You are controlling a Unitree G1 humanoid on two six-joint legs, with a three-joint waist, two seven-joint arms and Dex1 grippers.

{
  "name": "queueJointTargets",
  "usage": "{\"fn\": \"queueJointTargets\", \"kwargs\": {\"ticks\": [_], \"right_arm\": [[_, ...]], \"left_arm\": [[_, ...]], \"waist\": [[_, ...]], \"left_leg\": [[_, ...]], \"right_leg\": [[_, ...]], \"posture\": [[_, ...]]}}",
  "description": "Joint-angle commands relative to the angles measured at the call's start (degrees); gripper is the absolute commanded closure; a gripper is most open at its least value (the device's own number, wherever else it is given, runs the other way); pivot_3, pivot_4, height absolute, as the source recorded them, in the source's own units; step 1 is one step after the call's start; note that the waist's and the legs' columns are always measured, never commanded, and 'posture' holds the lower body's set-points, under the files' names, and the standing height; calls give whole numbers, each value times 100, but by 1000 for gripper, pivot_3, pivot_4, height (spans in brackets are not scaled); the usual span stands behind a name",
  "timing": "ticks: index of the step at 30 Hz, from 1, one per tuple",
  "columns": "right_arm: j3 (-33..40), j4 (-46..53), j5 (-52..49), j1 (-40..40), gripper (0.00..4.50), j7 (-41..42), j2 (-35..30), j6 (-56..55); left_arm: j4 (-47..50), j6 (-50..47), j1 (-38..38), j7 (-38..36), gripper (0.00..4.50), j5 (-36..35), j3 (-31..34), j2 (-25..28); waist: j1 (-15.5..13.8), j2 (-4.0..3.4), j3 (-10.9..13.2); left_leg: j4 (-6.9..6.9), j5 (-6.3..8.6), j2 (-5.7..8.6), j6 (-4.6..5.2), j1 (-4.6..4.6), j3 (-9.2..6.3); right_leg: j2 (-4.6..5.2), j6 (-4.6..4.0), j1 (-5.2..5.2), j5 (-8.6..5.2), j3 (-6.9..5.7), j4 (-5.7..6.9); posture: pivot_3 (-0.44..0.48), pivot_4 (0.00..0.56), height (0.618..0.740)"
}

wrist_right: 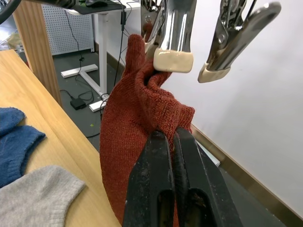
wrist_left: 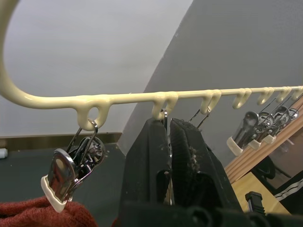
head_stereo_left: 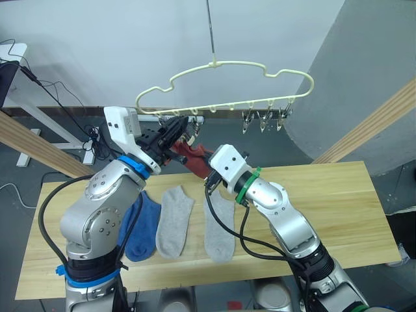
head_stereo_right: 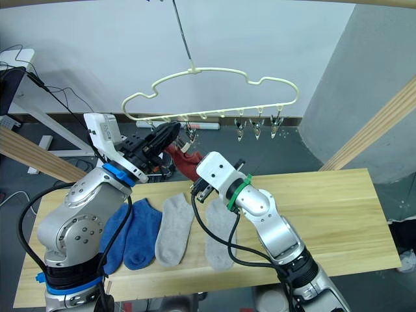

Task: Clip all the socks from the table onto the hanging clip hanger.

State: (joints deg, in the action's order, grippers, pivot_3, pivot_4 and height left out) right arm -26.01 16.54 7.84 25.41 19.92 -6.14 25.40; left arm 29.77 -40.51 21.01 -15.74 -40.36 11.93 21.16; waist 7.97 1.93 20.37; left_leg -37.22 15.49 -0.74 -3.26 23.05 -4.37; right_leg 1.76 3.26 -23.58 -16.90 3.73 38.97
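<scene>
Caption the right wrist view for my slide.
Right gripper pinching a rust red sock up into a metal clip.

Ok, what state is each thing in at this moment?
clip hanger: hanging from its hook
red sock: lifted up to the hanger
right gripper: jaws shut on red sock
left gripper: jaws shut on clip
blue socks: flat on table
grey socks: flat on table

The table [head_stereo_left: 338, 208] is a long top of light natural wood planks. Four socks lie flat on its left half in a row: two blue socks [head_stereo_right: 133, 234] overlapping each other at the left, then a light grey sock [head_stereo_left: 174, 221], then another grey sock [head_stereo_left: 218, 227] just beside it.
</scene>
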Motion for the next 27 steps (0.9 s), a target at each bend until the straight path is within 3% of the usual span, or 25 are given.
{"fn": "queueJointTargets", "kwargs": {"ticks": [1,2,14,16,24,27], "right_arm": [[0,143,3,33,4471,11,92,-165],[-1,144,5,34,4471,14,91,-167],[3,80,-50,43,4500,33,181,-209],[46,87,-127,14,4500,44,229,-157],[10,243,-58,-94,1709,286,-49,-7],[61,505,-132,-286,1709,501,-353,80]], "left_arm": [[340,249,-90,-137,4500,-33,68,91],[337,276,-115,-123,4500,30,61,114],[358,390,-291,-214,692,40,85,279],[367,428,-337,-218,692,104,78,328],[435,635,-530,-215,655,324,33,377],[536,869,-720,-250,655,574,-44,391]], "waist": [[0,0,0],[0,0,0],[-1,0,0],[-1,0,0],[-1,0,0],[-1,0,0]], "left_leg": [[0,0,0,0,0,0],[0,0,0,0,0,0],[-5,0,-1,0,-1,0],[-5,0,-1,0,-1,0],[-6,0,0,0,0,1],[-6,0,-1,1,0,0]], "right_leg": [[0,0,0,0,0,0],[0,0,0,0,0,0],[0,0,0,0,1,4],[0,0,0,0,1,4],[0,0,0,0,2,4],[0,0,0,0,0,3]], "posture": [[-219,349,740],[-219,348,740],[-210,344,740],[-209,344,740],[-212,347,740],[-216,348,740]]}}
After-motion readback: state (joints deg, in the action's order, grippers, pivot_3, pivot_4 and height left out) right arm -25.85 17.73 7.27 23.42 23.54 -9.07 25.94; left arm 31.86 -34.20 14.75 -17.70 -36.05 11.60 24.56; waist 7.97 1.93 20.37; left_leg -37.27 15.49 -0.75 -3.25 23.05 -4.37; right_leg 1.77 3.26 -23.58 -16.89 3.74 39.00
